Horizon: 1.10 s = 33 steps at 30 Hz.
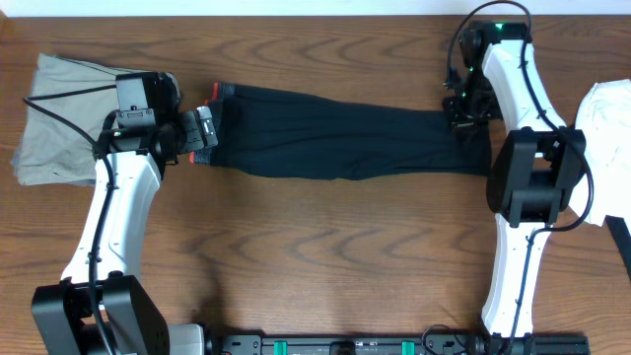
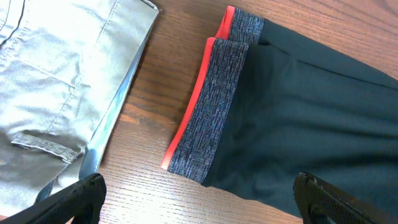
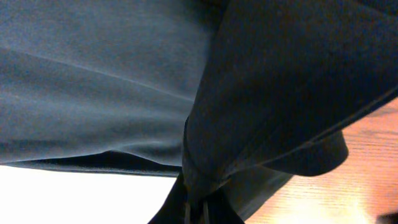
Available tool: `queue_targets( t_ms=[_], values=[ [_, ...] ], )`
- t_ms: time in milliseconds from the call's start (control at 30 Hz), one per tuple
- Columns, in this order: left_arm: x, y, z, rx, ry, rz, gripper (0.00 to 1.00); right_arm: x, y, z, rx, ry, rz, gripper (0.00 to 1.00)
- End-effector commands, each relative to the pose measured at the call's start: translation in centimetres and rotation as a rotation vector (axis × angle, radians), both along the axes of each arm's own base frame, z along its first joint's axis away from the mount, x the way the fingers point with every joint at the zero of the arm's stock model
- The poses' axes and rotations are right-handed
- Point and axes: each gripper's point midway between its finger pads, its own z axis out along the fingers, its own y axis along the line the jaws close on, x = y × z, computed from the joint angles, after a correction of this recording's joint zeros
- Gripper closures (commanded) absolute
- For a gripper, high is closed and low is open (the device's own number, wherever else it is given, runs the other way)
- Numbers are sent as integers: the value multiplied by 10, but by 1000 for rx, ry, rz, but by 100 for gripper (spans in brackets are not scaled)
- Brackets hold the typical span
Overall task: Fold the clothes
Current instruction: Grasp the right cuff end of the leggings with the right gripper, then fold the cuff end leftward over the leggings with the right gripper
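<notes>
The black leggings [image 1: 335,133] lie stretched across the table, the red-and-grey waistband [image 2: 214,106] at the left end. My left gripper [image 1: 202,133] sits at the waistband with its fingers wide apart and nothing between them; the wrist view shows the waistband lying below the open jaws [image 2: 199,199]. My right gripper [image 1: 463,110] is at the leg-cuff end, shut on a bunch of the black fabric [image 3: 249,112], which fills the right wrist view and hangs gathered from the closed jaws [image 3: 199,208].
Khaki-beige trousers [image 1: 59,118] lie at the far left, close beside the waistband, and show in the left wrist view [image 2: 56,81]. A white garment [image 1: 606,123] lies at the right edge. The wooden tabletop [image 1: 325,247] stretches in front of the leggings.
</notes>
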Motion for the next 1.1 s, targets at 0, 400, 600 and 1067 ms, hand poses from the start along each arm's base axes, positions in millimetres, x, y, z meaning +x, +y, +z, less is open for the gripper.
queue_targets(
  t_ms=[0,400,600,1067],
  values=[
    [3,0,8,-7,-18,9,2,-3,11,-5,24,15,-3,95],
    [3,0,7,-7,-18,9,2,-2,39,-5,126,12,1,57],
    [2,0,7,-8,-11,9,2,4,40,-5,127,-14,-9,53],
    [1,-1,6,-9,-5,9,2,30,13,55,150,-141,-74,63]
  ],
)
